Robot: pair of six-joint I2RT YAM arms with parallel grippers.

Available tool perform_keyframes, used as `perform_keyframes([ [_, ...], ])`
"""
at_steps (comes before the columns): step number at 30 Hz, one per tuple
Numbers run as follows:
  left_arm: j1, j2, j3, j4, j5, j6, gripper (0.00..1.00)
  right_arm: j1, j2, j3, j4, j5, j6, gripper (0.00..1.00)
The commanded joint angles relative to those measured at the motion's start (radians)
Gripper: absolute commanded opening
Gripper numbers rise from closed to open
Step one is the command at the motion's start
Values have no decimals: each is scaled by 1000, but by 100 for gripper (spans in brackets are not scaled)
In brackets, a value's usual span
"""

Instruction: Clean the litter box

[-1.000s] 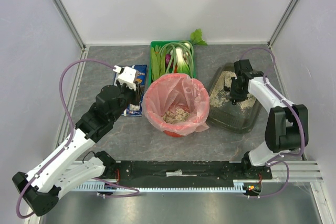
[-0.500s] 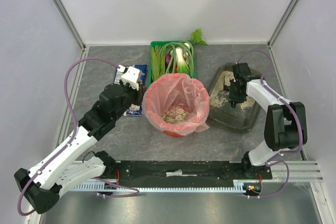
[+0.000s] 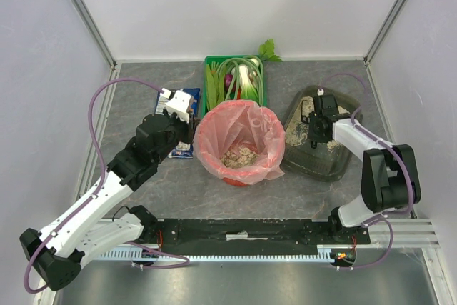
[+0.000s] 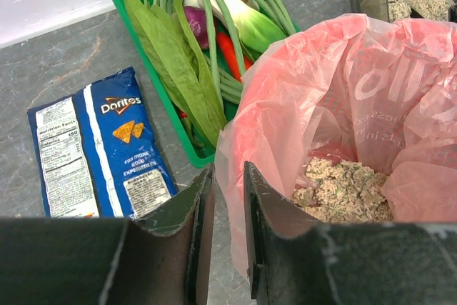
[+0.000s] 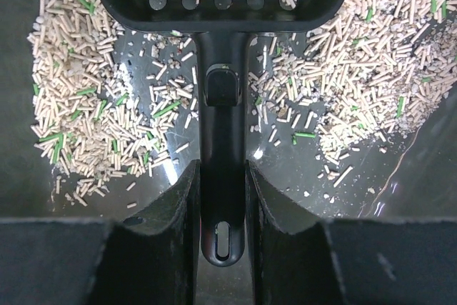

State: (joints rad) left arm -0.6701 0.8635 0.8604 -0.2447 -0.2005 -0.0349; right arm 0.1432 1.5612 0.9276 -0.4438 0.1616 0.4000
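The litter box [image 3: 319,160] is a dark tray at the right, with beige pellet litter [image 5: 78,105] spread over its floor [image 5: 407,176]. My right gripper [image 3: 315,128] is down inside it, shut on the handle of a black slotted scoop [image 5: 221,133]; in the right wrist view the gripper [image 5: 222,167] clamps the handle and the scoop's head rests in the litter ahead. My left gripper [image 3: 188,131] is at the left rim of the pink bag [image 3: 214,133] lining the red bin. In the left wrist view the gripper [image 4: 227,173] is nearly closed, pinching the edge of the pink bag [image 4: 314,91].
The bin holds scooped litter [image 3: 241,155]. A green crate of vegetables [image 3: 234,80] stands behind it. A blue Doritos bag [image 4: 100,148] lies flat left of the crate. Walls enclose the table at the left, back and right.
My right gripper has moved down a little inside the litter box with the scoop. My left arm moved slightly toward the bin, then stayed still.
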Motion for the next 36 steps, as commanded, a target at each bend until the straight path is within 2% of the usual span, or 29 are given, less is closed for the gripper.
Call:
perform_keyframes([
  [1, -2, -4, 6, 35, 10, 12, 29, 7, -88, -55, 140, -8, -4, 0],
  [7, -3, -8, 8, 35, 26, 7, 29, 6, -180, -118, 221, -16, -10, 0],
  [23, -3, 12, 6, 33, 46, 0, 28, 7, -389, -204, 211, 16, 13, 0],
  [30, -3, 25, 5, 35, 38, 0, 28, 7, -473, -187, 136, 19, 45, 0],
  [36, -3, 31, 5, 35, 33, 0, 28, 7, -581, -240, 60, 21, 115, 0],
])
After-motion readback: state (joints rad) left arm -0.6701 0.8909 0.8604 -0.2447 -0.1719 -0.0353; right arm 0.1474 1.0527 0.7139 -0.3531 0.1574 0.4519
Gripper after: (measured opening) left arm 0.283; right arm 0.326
